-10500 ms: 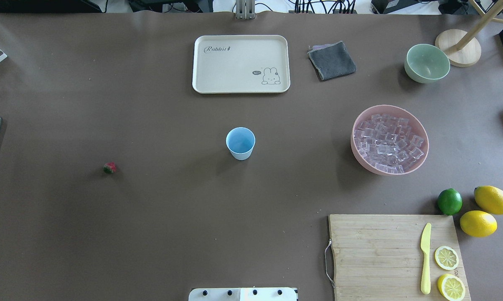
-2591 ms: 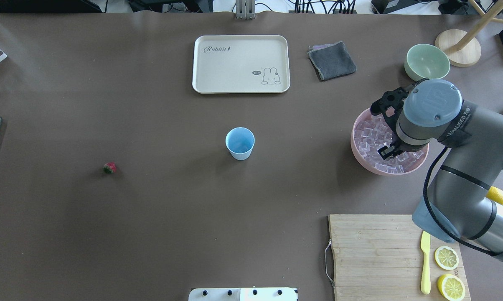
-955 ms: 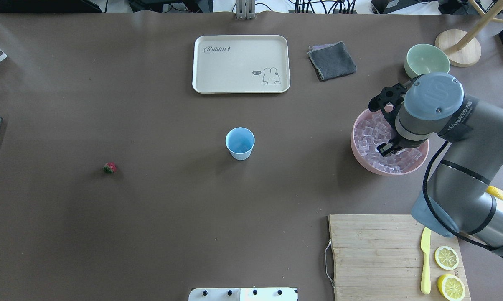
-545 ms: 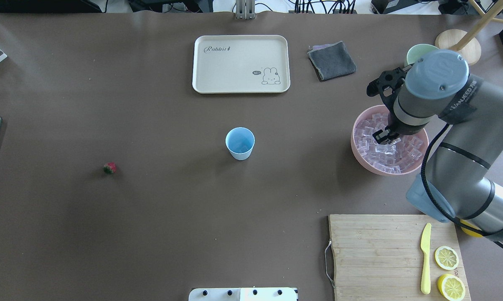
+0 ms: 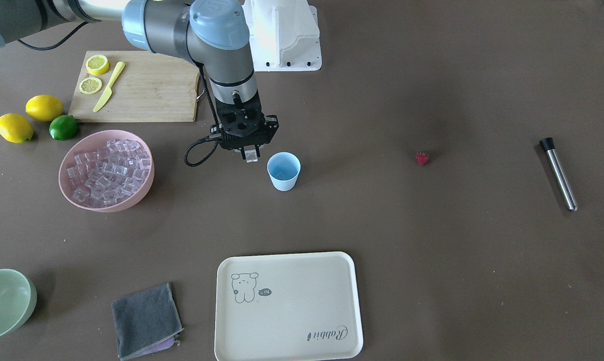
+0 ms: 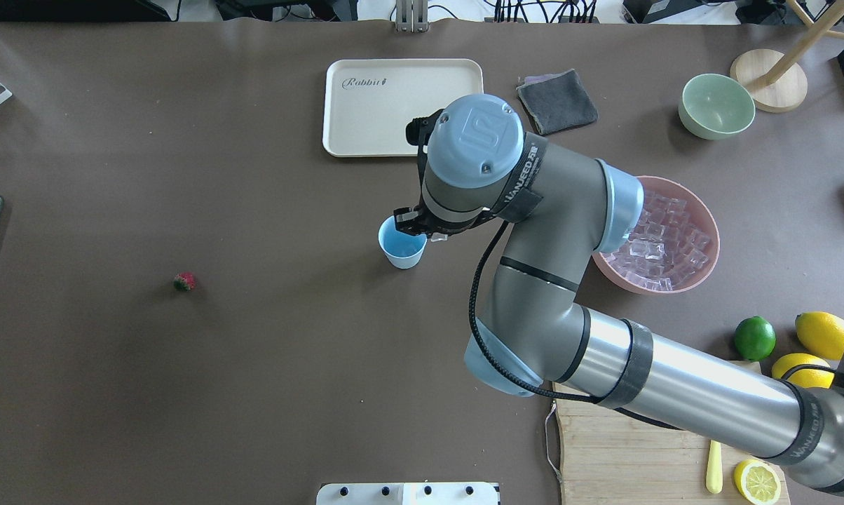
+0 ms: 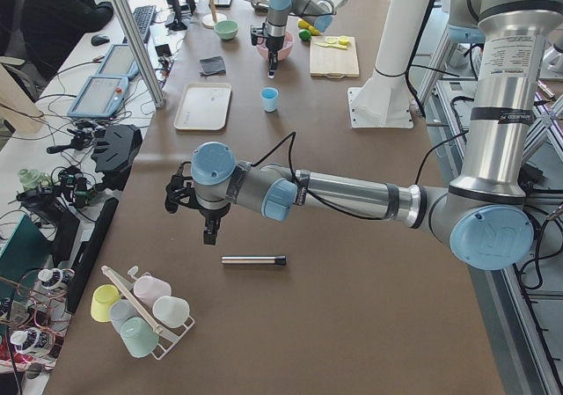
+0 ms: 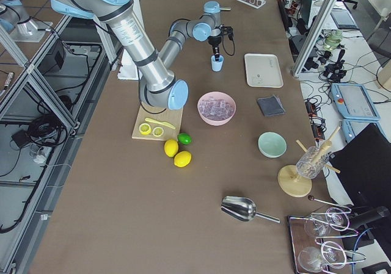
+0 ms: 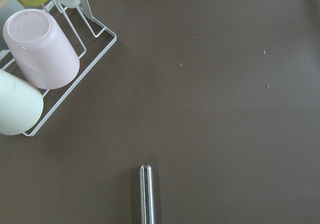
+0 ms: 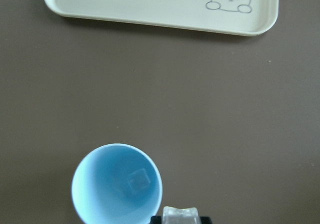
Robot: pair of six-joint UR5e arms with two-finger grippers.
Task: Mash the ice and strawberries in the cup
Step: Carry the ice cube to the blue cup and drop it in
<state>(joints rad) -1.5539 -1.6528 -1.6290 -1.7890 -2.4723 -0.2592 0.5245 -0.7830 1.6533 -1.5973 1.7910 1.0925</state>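
Note:
The pale-blue cup [image 5: 284,171] stands mid-table, also in the overhead view [image 6: 402,250]. My right gripper [image 5: 252,153] is shut on one clear ice cube [image 5: 252,156] and holds it just beside the cup's rim on the pink-bowl side. In the right wrist view the cube [image 10: 181,216] sits at the bottom edge next to the cup [image 10: 117,184]. A faint square shows on the cup's bottom. The other ice [image 5: 106,173] fills the pink bowl [image 5: 131,203]. The strawberry [image 5: 422,158] lies alone on the table. My left gripper [image 7: 211,232] hovers over a metal muddler [image 7: 253,259]. I cannot tell whether it is open.
A cream tray [image 5: 287,306], a grey cloth [image 5: 146,321] and a green bowl [image 5: 6,301] lie on the far side. A cutting board [image 5: 146,90] with a knife and lemon slices, whole lemons and a lime [image 5: 63,127] are near the pink bowl. A cup rack [image 9: 40,49] stands by the muddler.
My right gripper closed on an ice cube in the pink bowl, lifted it and carried it leftward across the table to the cup. The strawberry and cup have not moved.

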